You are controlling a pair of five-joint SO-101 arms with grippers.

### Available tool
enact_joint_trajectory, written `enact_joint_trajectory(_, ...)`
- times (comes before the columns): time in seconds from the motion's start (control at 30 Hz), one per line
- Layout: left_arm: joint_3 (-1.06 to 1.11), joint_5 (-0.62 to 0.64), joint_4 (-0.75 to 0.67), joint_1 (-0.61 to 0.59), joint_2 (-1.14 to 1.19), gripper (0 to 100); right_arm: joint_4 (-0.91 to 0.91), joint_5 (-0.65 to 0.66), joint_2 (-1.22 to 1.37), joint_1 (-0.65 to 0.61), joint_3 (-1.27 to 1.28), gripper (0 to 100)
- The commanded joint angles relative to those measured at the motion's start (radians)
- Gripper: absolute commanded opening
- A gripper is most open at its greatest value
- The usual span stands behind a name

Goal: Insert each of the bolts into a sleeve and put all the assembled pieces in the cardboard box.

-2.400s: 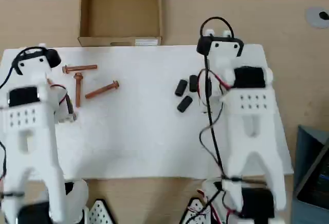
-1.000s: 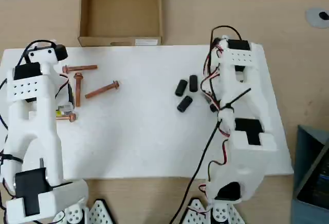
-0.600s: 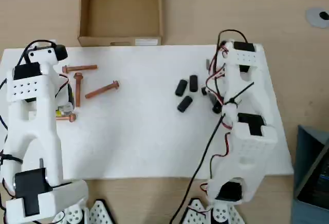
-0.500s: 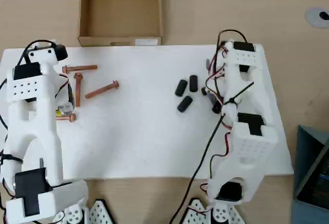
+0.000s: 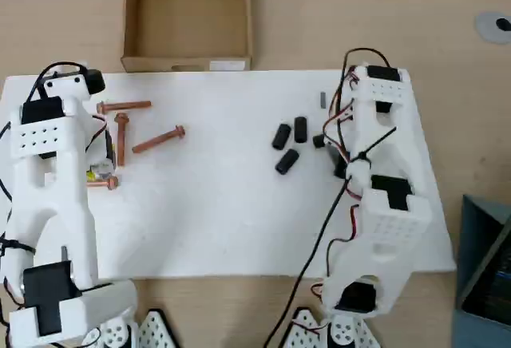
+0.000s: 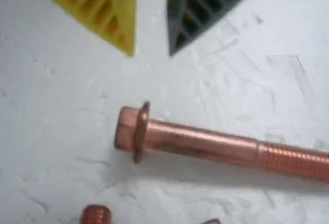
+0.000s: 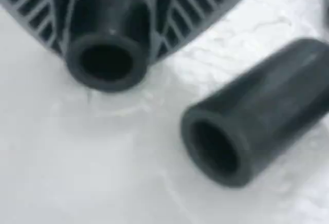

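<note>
Presently: right claw grips a sleeve, left claw open over a bolt

A white mat covers most of the table, with one arm at each side. The cardboard box sits just beyond the mat's far edge, nearer the left arm. The right arm stretches along the mat's right side. Its dark ribbed fingers are clamped on the black sleeve, low over the mat, with a loose sleeve lying just beside. The left claw's yellow and black fingers stand parted above the copper bolt, which lies flat. Other bolts lie scattered by the left arm. Three sleeves cluster beside the right arm.
</note>
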Motion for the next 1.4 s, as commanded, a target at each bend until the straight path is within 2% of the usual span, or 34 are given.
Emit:
enact_joint_trajectory(0.0, -0.046, -0.003, -0.011, 0.0, -0.008, 5, 0.048, -0.002, -0.013, -0.039, -0.025, 1.0)
enact_joint_trajectory(0.3, -0.046, 0.0, -0.011, 0.0, -0.012, 5, 0.232, 0.037, -0.285, -0.082, -0.185, 1.0)
enact_joint_trajectory(0.53, -0.1, 0.003, 0.041, 0.0, -0.012, 5, 0.258, 0.1, -0.519, -0.114, -0.133, 1.0)
enact_joint_trajectory(0.83, -0.149, 0.005, 0.127, 0.0, -0.012, 5, 0.247, 0.193, -0.998, -0.114, 0.189, 1.0)
enact_joint_trajectory(1.03, -0.163, 0.052, 0.169, 0.0, -0.027, 1, 0.146, 0.209, -1.303, -0.113, 0.493, 0.9)
enact_joint_trajectory(1.27, -0.33, 0.074, 0.253, 0.0, -0.077, 1, 0.051, 0.206, -1.503, -0.11, 0.774, 0.9)
enact_joint_trajectory(1.37, -0.399, 0.017, 0.288, 0.0, -0.05, 1, 0.038, 0.204, -1.544, -0.11, 0.803, 0.9)
